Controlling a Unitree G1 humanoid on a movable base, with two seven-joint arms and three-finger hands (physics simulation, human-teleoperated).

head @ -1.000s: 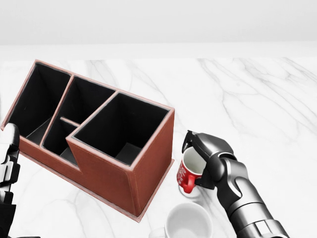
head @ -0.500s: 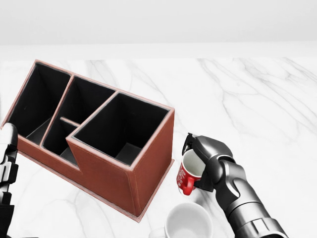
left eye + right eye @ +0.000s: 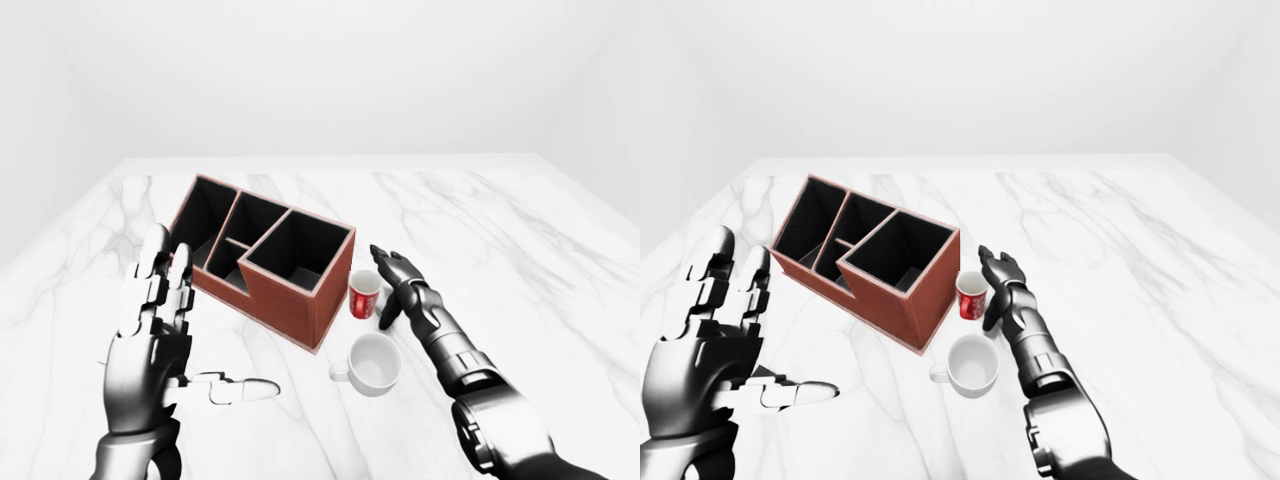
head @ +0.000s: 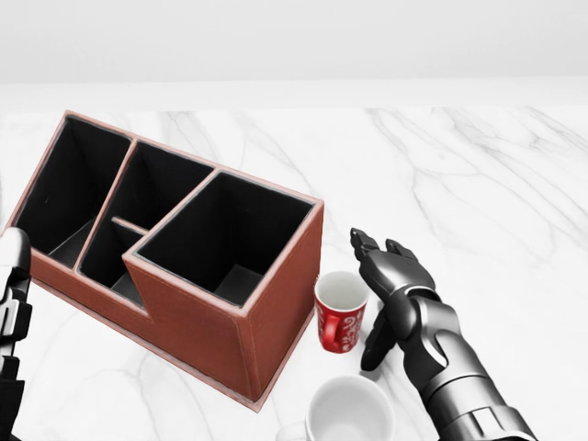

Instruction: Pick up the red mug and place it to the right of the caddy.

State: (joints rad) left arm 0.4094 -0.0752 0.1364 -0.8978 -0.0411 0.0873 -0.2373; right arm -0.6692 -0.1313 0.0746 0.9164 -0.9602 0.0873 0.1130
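Right hand (image 4: 386,285) stands with fingers spread beside the upright red mug (image 4: 340,312) (lower centre), set just right of the caddy (image 4: 175,248); placement looks done.

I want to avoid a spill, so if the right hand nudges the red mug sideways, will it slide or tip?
Probably slide: the mug stands upright and squat on smooth marble. It looks rigid and glossy, so open fingers may slip on it. A push leftward would soon meet the caddy, which stands close beside it.

White mug (image 4: 348,412) (head view) cut by bottom edge
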